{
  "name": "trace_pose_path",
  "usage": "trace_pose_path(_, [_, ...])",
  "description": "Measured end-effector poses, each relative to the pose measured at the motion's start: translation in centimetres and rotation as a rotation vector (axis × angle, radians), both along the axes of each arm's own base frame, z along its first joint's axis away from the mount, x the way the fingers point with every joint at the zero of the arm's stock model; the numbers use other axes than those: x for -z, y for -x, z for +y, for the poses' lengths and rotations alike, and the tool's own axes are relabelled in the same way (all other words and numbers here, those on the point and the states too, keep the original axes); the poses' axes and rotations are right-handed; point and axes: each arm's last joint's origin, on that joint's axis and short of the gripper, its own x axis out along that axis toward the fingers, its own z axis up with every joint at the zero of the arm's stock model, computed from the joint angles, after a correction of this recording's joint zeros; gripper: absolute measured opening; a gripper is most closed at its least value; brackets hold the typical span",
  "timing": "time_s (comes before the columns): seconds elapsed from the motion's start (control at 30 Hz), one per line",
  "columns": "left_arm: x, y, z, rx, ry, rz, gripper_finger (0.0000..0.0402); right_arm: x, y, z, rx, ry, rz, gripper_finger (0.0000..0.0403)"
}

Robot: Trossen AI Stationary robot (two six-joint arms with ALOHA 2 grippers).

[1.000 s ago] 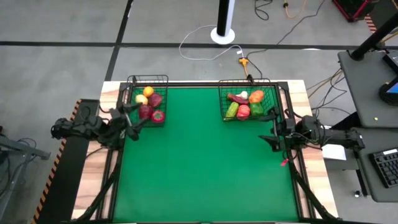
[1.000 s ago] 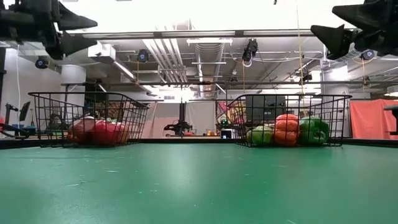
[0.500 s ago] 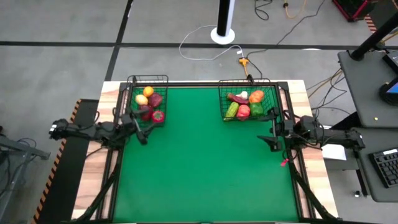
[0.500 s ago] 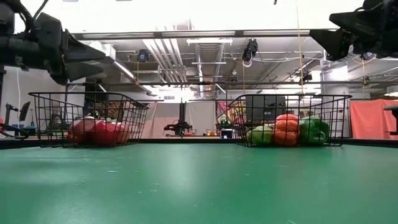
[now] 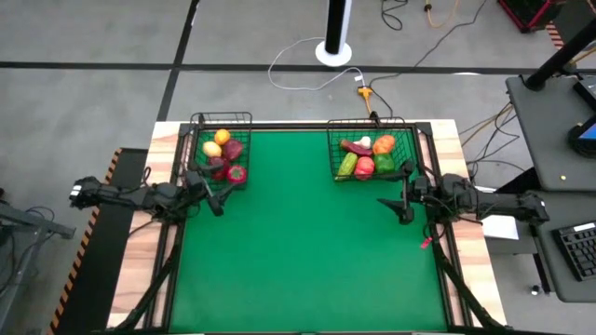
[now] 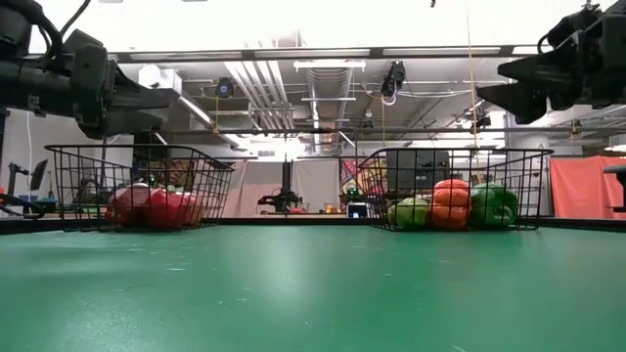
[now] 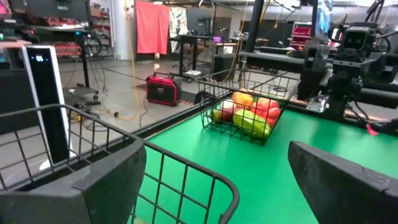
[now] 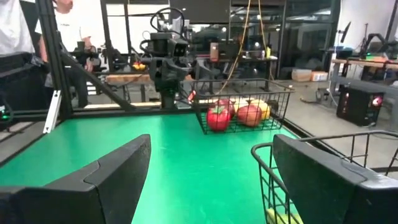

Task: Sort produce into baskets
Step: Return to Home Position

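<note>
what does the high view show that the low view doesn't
Only the high view: the yellow lemon in the left basket, the white piece in the right basket, and floor cables. Only the low view: ceiling pipes and an orange cloth behind. Both: the two baskets, the green mat, the left gripper and the right gripper.
</note>
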Motion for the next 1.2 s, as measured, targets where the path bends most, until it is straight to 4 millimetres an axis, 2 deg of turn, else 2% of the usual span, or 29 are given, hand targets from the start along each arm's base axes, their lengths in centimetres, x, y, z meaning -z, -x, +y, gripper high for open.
trace_pose_path(1.2, [-0.07, -0.06, -0.01, 0.001, 0.016, -0.004, 0.0371, -0.03, -0.05, 0.0, 0.0, 0.0, 0.002, 0.0327])
